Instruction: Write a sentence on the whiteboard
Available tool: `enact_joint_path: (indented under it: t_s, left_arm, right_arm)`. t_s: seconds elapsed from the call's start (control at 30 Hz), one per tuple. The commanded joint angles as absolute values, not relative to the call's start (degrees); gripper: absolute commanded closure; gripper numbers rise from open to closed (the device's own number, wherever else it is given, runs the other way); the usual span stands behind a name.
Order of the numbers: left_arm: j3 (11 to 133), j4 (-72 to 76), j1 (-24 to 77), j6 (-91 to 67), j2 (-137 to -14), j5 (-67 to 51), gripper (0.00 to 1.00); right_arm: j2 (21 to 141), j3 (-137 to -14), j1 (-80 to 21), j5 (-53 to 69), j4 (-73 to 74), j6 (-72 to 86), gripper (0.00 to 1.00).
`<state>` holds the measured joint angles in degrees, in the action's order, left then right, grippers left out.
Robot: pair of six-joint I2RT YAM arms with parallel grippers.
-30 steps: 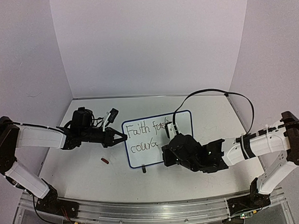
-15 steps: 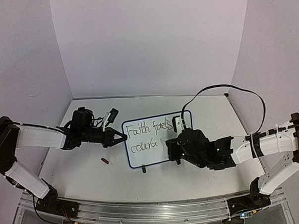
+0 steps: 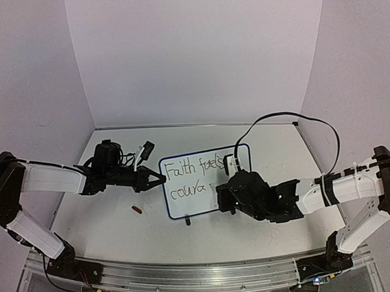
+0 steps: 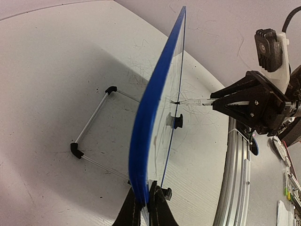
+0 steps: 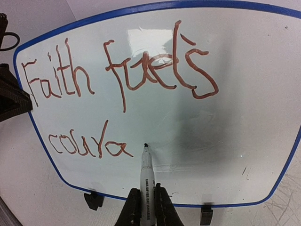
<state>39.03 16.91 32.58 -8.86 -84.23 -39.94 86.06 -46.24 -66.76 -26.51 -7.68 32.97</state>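
Whiteboard (image 5: 235, 141) handling, taken from the grippers outward.

1. Right gripper (image 5: 146, 194): narrow, fingers clamped on the barrel of a marker (image 5: 146, 172). The tip points to 12 o'clock in the wrist view and sits at or just above the board face. Contact cannot be confirmed.
2. Sentence (image 5: 123, 80): the upper line reads "Faith fuels" and the lower line reads "coura". The tip lies just beside the last letter, at its 3 o'clock. By this reading the word lacks its ending and the full stop.
3. Left gripper (image 4: 146, 207): narrow, fingers pinched on the blue rim. In the top view it meets the whiteboard at the 9 o'clock edge, right beside the first letter of "Faith".
4. Position: the board stands mid-table between the two arms. It is propped on two black feet (image 5: 94, 200) along the 6 o'clock edge, with a wire stand (image 4: 94, 122) behind it.
5. A small red object (image 3: 137, 210) lies on the tabletop (image 3: 88, 222), at 8 o'clock from the board. It may be the marker's cap.

Handling estimate: the panel looks thin, stiff and light. The glossy face is probably slick, and fresh ink would smear if touched. Pen pressure could push the board back or slide its feet, so brace it during strokes. Take hold at the rim only, on an edge such as 9 o'clock, and never across the written area.
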Motion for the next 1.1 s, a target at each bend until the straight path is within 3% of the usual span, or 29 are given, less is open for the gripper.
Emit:
enact_joint_path:
  t_s: [0.0,1.07]
  left_arm:
    - [40.33,13.55,32.43,-6.05,-84.74,-35.94,1.00]
    - [40.52,13.45,32.43,-6.02,-84.90,-35.95,1.00]
  right_arm:
    - [86.66,-47.46,-66.38,-28.86,-8.50,33.08,1.00]
    - [86.60,-45.11,-67.59,-25.57,-8.31,33.12,1.00]
